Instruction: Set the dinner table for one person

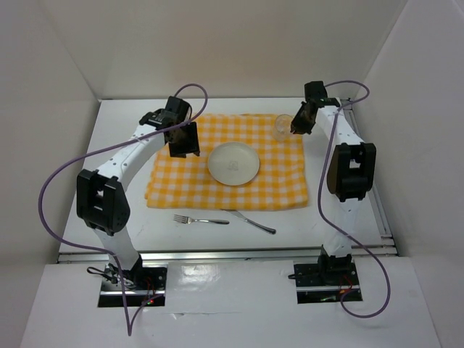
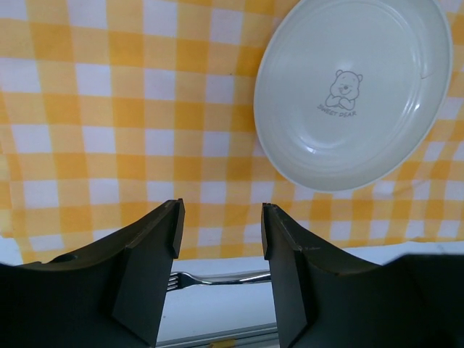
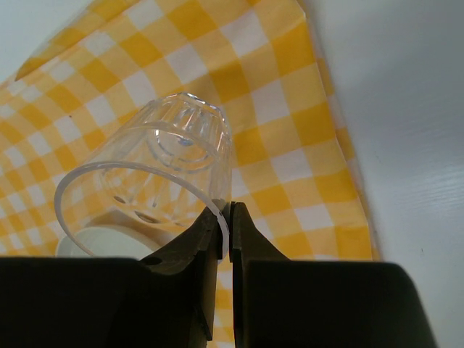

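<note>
- Hovering over the left part of the yellow-and-white checked cloth [image 1: 275, 185] in the top view, the left gripper [image 1: 184, 148] hangs beside the round white plate [image 1: 233, 164]. The plate sits mid-cloth as the centre of the setting, and everything lies on the large matte white dinner table [image 1: 290, 233].
- The silver fork [image 1: 201, 219] and silver knife [image 1: 250, 221] lie on bare tabletop just off the cloth's near edge, not yet flanking the plate.
- At the cloth's far right corner, the right gripper [image 1: 296, 124] meets the clear ribbed drinking glass [image 1: 283, 127]. This is likely the usual spot for a glass, above the knife's side.
- In the left wrist view, the jaws stand apart with nothing between them. The fork shows beyond the gap and is probably the next pick.
- In the right wrist view, the jaws are pinched tight on the glass's rim, a hold that suits a thin wall. Whether its base rests on the cloth cannot be told.
</note>
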Controlling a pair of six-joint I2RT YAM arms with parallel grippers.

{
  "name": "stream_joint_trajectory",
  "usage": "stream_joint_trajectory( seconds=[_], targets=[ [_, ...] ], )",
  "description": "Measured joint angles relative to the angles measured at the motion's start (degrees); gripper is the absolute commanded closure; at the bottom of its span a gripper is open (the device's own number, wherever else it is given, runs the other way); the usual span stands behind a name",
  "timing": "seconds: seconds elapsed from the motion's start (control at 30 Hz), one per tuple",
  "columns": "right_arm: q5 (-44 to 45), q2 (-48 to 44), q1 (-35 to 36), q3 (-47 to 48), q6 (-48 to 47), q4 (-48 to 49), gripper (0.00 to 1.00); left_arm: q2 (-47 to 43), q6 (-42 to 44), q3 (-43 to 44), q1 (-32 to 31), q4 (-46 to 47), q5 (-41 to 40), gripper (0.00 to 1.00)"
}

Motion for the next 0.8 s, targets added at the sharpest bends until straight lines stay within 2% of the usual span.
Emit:
stream_joint_trajectory(
  seconds=[0.17, 0.2, 0.3, 0.33, 0.37, 0.4, 0.43, 0.5, 0.57, 0.7, 0.8],
  targets=[
    [0.2, 1.6, 0.3, 0.0, 0.0, 0.2, 0.99, 0.0, 0.0, -1.3, 0.3, 0.1, -0.5, 0.37],
    [0.4, 2.1, 0.3, 0.3, 0.0, 0.2, 0.97, 0.0, 0.0, -1.3, 0.3, 0.2, -0.5, 0.35],
    [1.3, 4.9, 0.6, 1.6, 0.0, -0.2, 0.79, 0.0, 0.0, -1.3, 0.3, 0.2, -1.0, 0.28],
    [1.0, 5.3, 0.5, 2.3, 0.1, -0.3, 0.70, 0.0, 0.0, -1.3, 0.3, 0.1, -1.2, 0.22],
    [1.2, 5.6, 0.6, 2.9, 0.2, -0.2, 0.40, 0.0, 0.0, -1.3, 0.3, 0.1, -1.4, 0.20],
    [1.4, 5.9, 0.7, 3.4, 0.4, -0.2, 0.26, 0.0, -0.1, -1.3, 0.3, 0.0, -1.5, 0.20],
    [1.4, 6.0, 0.9, 3.6, -0.1, -0.2, 0.14, 0.0, -0.2, -1.3, 0.3, -0.2, -1.7, 0.20],
    [1.7, 6.1, 1.5, 3.8, 0.0, -0.5, 0.00, 0.0, -0.2, -1.3, 0.3, -0.3, -2.0, 0.19],
    [2.2, 6.0, 2.2, 4.6, -0.2, -0.7, 0.00, -0.3, -0.2, -1.2, 0.3, -0.7, -2.4, 0.14],
    [3.7, 3.8, 3.7, 5.4, -1.0, -0.8, 0.00, -1.8, -0.3, -1.0, 0.3, -1.3, -2.9, 0.14],
    [4.9, -0.9, 5.2, 4.9, -2.4, -0.3, 0.02, -3.4, -0.2, -0.6, 0.3, -1.4, -3.5, 0.19]
  ],
)
